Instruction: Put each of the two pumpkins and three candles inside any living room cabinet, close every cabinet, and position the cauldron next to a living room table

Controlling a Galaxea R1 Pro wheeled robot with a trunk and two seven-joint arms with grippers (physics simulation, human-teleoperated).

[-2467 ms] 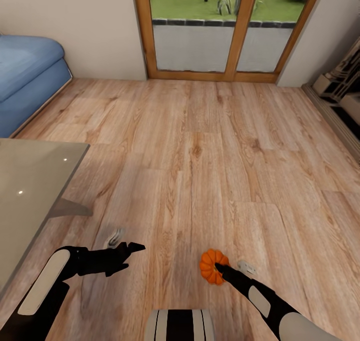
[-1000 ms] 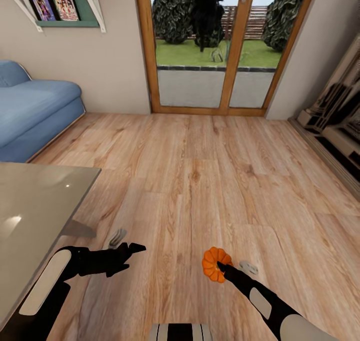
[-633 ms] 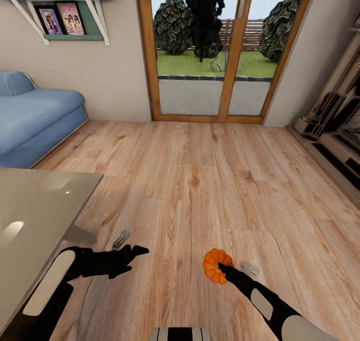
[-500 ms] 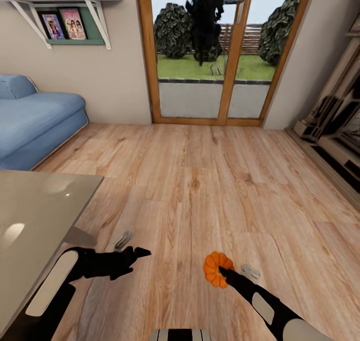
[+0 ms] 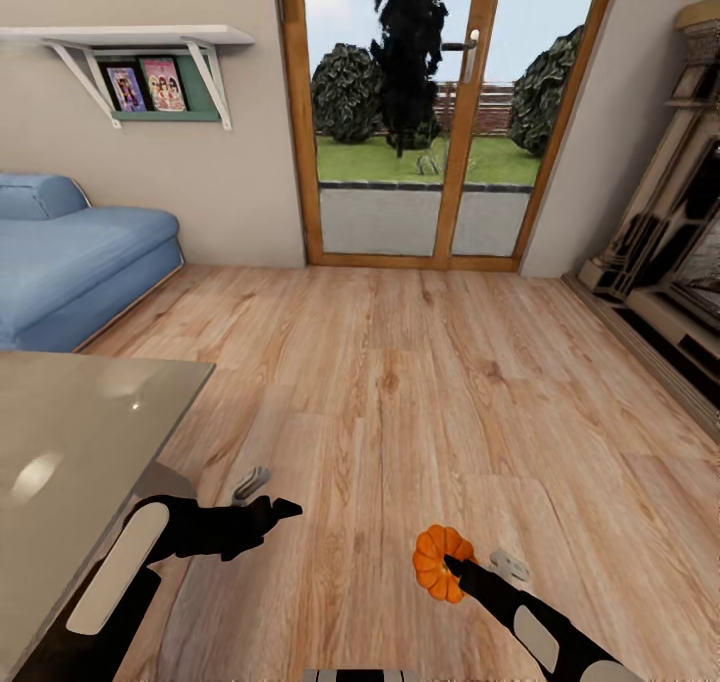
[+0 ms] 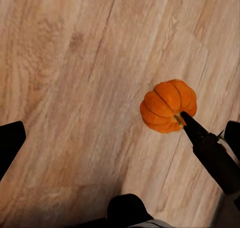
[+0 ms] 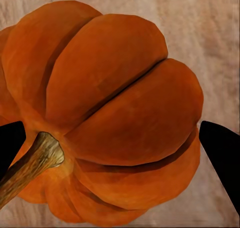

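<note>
A ribbed orange pumpkin point(image 5: 436, 558) with a short brown stem hangs above the wood floor, and my right gripper point(image 5: 452, 564) is shut on it. In the right wrist view the pumpkin point(image 7: 110, 112) sits between the two dark fingertips point(image 7: 220, 158). The left wrist view looks down on the same pumpkin point(image 6: 167, 105) with a right finger against it. My left gripper point(image 5: 280, 509) is open and empty, level with the right one and to its left. The glass-topped table point(image 5: 60, 442) lies at the lower left, right beside my left arm.
A blue sofa point(image 5: 70, 262) stands at the left wall under a white shelf point(image 5: 130, 37). Wood-framed glass doors point(image 5: 420, 112) are straight ahead. A pale-and-black furniture unit point(image 5: 670, 252) runs along the right wall. Open wood floor point(image 5: 420, 362) stretches between them.
The camera has tilted up, bringing the shelf and more of the doors into the picture. Both arms keep their pose, and the pumpkin stays in the right gripper.
</note>
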